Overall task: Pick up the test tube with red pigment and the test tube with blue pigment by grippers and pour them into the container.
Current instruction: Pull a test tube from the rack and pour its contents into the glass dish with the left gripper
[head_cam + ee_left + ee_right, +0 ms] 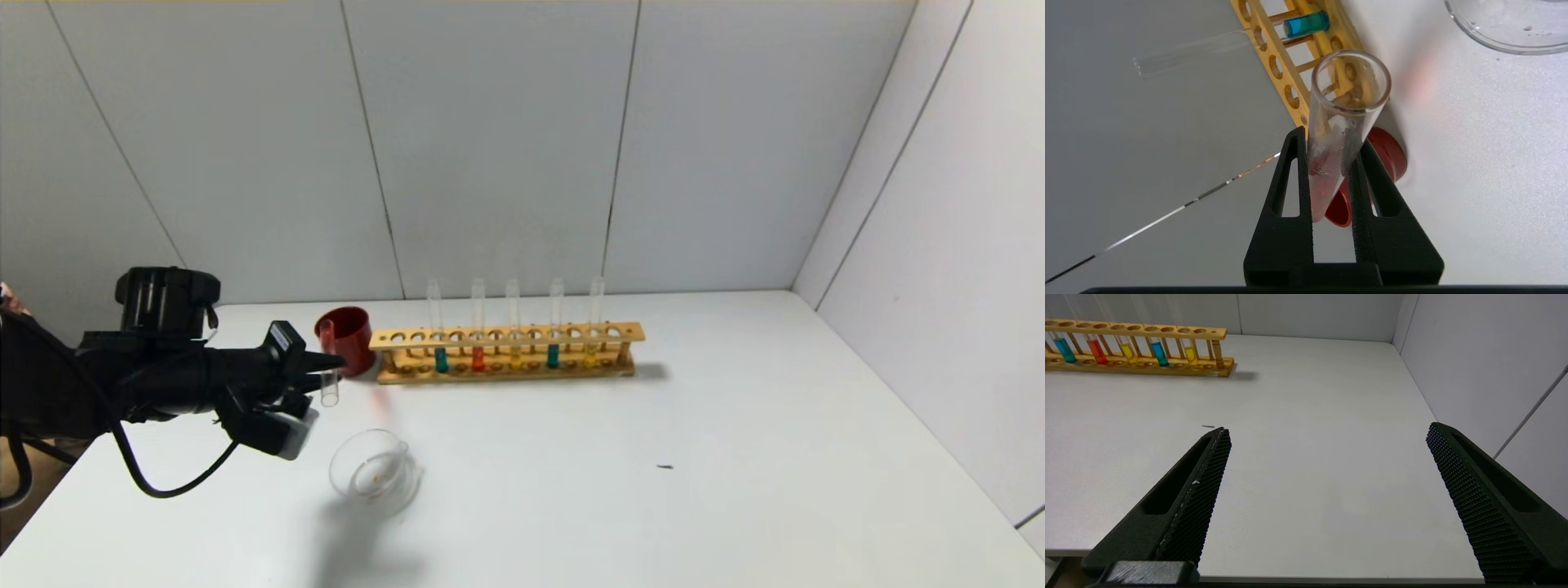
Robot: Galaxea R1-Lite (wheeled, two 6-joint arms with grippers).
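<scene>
Red tube: we see the test tube with red pigment (1341, 134) pinched in our left gripper (322, 371), mouth tipped down above and behind the container (374, 474), beside the red cup (347, 336).
Handling: thin, slick, fragile glass; we judge a light mid-body grip best.
Blue tube: the test tube with blue pigment (441, 327) stands in the wooden rack (506, 353).
Right gripper (1327, 486): fingers spread wide, parked well above the table (1310, 416).
</scene>
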